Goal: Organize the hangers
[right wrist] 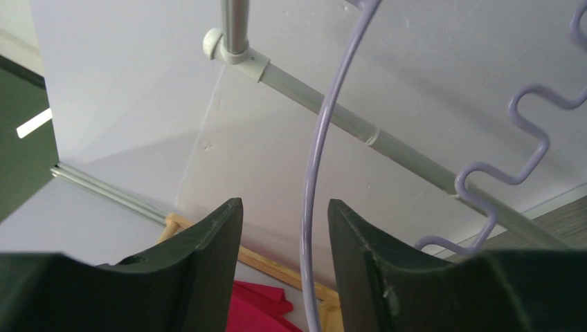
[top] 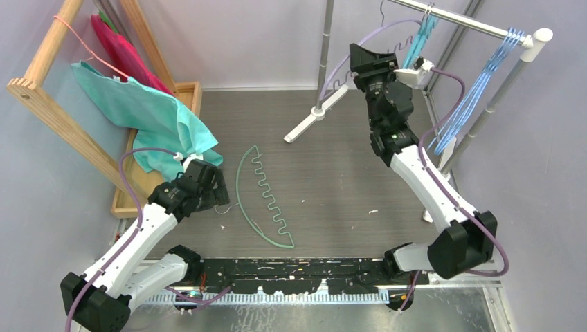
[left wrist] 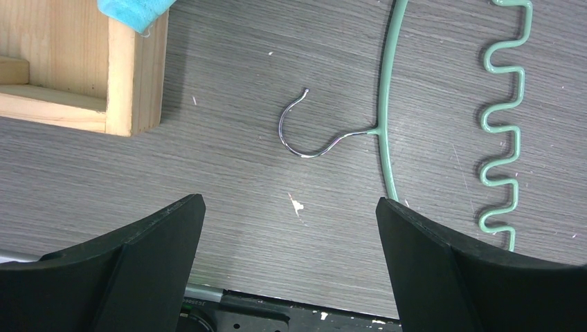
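A green hanger [top: 266, 200] with a zigzag bar lies flat on the table. Its metal hook [left wrist: 304, 138] points toward my left gripper [top: 218, 190]. That gripper hovers just short of the hook, open and empty [left wrist: 291, 228]. My right gripper [top: 367, 59] is raised near the left end of the silver rail [top: 477, 26]. The thin arch of a lilac hanger [right wrist: 315, 138] passes between its fingers [right wrist: 285, 207] with a gap on each side, so it is open. Several light-blue wire hangers [top: 477, 90] and several teal ones [top: 423, 34] hang on the rail.
A wooden rack [top: 48, 104] at the left carries a teal cloth [top: 145, 111], a red cloth [top: 121, 48] and a pink wire hanger [top: 83, 45]. The rail's white foot [top: 315, 117] rests on the table at the back centre.
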Action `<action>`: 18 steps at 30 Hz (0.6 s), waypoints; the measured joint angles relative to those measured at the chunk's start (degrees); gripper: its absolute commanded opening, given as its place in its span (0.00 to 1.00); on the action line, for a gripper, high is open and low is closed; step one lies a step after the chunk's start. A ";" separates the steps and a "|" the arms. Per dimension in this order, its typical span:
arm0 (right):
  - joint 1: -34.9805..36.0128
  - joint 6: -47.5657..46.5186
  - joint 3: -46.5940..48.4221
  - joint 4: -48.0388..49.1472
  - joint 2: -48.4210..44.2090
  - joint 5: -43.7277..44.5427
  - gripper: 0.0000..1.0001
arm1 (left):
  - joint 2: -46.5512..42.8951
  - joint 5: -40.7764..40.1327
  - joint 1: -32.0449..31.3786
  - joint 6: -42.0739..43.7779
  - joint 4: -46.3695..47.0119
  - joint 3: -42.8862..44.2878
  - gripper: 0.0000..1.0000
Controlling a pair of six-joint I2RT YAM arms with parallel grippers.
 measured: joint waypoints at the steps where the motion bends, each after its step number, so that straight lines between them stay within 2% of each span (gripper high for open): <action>1: 0.00 -0.63 -0.66 -0.28 -1.33 -0.04 0.68 | 0.00 0.00 0.00 -0.02 0.00 0.02 0.98; 3: -0.02 -2.01 -1.73 -1.38 -4.35 -0.31 0.72 | 0.00 0.00 0.00 -0.02 -0.02 0.07 0.98; 7: -0.02 -5.20 -4.44 -2.27 -11.17 -1.68 0.74 | 0.37 -0.02 0.00 -0.13 -0.04 0.09 0.98; 12: 1.75 -11.69 -4.50 -4.79 -17.07 -11.58 0.73 | 1.62 -0.04 0.00 -0.33 -0.04 0.07 0.98; 13: 4.13 -14.69 -3.02 -6.86 -17.11 -13.00 0.73 | 1.75 -0.04 0.00 -0.46 -0.02 0.07 0.98; 18: 26.75 -31.52 4.26 -17.64 -11.02 -15.10 0.67 | 2.43 -1.33 0.02 -1.64 -0.48 0.59 0.98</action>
